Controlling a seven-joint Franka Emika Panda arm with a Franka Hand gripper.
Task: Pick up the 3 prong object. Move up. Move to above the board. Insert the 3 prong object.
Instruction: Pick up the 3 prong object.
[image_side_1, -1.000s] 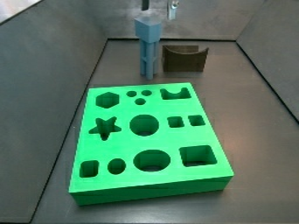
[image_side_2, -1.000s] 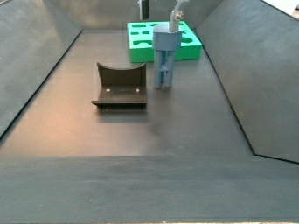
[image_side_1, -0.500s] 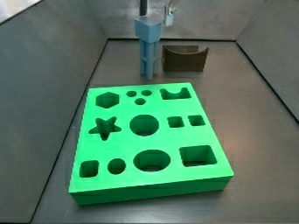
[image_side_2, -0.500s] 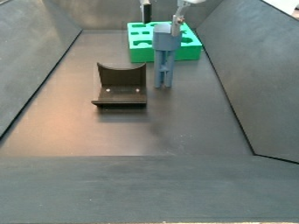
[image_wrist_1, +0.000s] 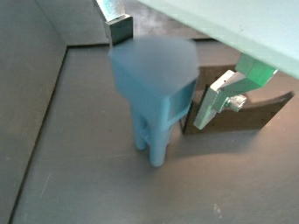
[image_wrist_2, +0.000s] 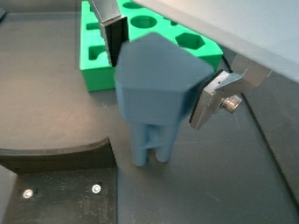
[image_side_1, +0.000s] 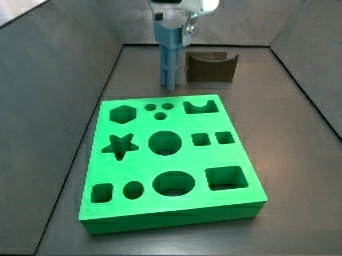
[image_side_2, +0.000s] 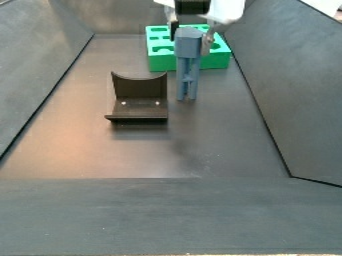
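the 3 prong object (image_side_1: 168, 55) stands upright on the bench (image_side_2: 201, 140), long axis vertical, prongs down, just beyond the far edge of the board (image_side_1: 168, 161) and beside the dark brown notched block (image_side_1: 211, 66). the tool (image_wrist_2: 163, 70) sits straight above it, fingers (image_wrist_2: 215, 94) apart, one on each side of the angular top, not visibly touching in both wrist views. so the grasp looks like a matter of closing in place, maybe after dropping slightly lower.
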